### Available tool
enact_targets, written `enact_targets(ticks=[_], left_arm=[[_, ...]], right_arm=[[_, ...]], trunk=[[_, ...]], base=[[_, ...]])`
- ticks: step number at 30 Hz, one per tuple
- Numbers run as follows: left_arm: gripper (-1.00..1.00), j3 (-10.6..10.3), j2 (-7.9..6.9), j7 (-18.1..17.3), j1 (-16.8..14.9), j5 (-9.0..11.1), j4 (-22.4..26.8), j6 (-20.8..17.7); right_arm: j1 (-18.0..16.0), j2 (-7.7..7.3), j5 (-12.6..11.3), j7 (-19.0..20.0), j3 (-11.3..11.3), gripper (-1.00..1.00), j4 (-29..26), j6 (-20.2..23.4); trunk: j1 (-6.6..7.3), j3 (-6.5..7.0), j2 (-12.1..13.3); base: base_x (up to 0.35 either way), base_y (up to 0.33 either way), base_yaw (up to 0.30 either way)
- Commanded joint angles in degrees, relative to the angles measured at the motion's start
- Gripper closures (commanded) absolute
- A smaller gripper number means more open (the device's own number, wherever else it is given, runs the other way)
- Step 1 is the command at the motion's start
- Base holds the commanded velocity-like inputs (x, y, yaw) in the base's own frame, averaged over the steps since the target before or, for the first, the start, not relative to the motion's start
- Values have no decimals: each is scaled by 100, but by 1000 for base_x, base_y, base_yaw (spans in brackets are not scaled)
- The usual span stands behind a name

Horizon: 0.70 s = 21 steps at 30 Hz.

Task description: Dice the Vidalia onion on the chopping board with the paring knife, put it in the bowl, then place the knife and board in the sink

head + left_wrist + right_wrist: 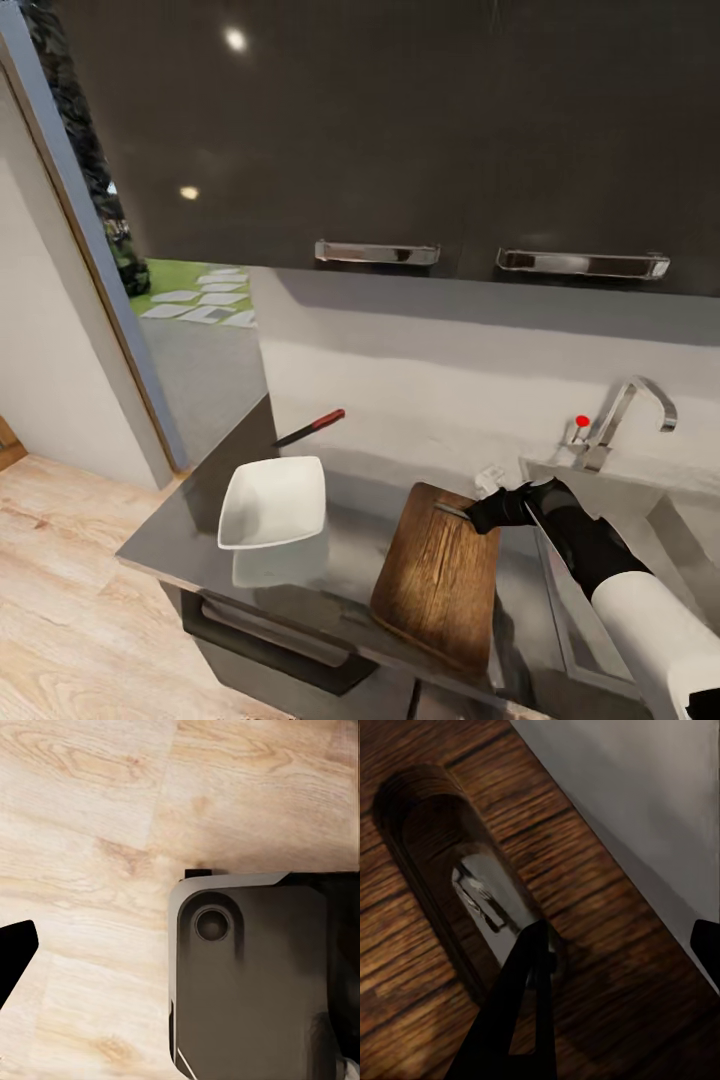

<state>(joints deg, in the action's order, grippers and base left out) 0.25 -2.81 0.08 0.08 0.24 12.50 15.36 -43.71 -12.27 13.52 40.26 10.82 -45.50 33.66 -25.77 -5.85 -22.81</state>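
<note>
Knife [311,427] with red handle far left, at back of countertop [180,530], beside wall. White bowl [272,502] just in front of it, apart. Brown board [438,578] right of bowl, on countertop front, near sink [640,500]. Right gripper [485,514] over board's far corner; finger spread unclear, grip cannot be told. Right wrist view: dark finger [521,1012] low over board grain [427,967], countertop beside. Faucet [630,405] with red knob [582,421] at back right. Left wrist view: wood floor [82,817], dark robot base [247,975].
</note>
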Motion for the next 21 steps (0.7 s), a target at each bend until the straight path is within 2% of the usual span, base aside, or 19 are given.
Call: enact_targets(ticks=[1,10,17,21], left_arm=[[-100,2,0,1,1,2,7,11],[-100,1,0,1,1,2,7,11],[-100,0,0,1,1,2,7,11],[-100,-1,0,1,1,2,6,11]], right_arm=[[-6,-3,55,36,9,100,-6,8],[-6,-3,55,35,7,100,-9,8],[-6,-3,55,40,7,100,-9,23],[-6,-3,54,42,1,100,-8,26]], trunk=[[-2,-4,-11],[-2,61,-11],[-2,75,-11],[-2,80,-11]], base=[[-145,0,-177],[-32,0,-188],[-1,0,-56],[0,0,-161]])
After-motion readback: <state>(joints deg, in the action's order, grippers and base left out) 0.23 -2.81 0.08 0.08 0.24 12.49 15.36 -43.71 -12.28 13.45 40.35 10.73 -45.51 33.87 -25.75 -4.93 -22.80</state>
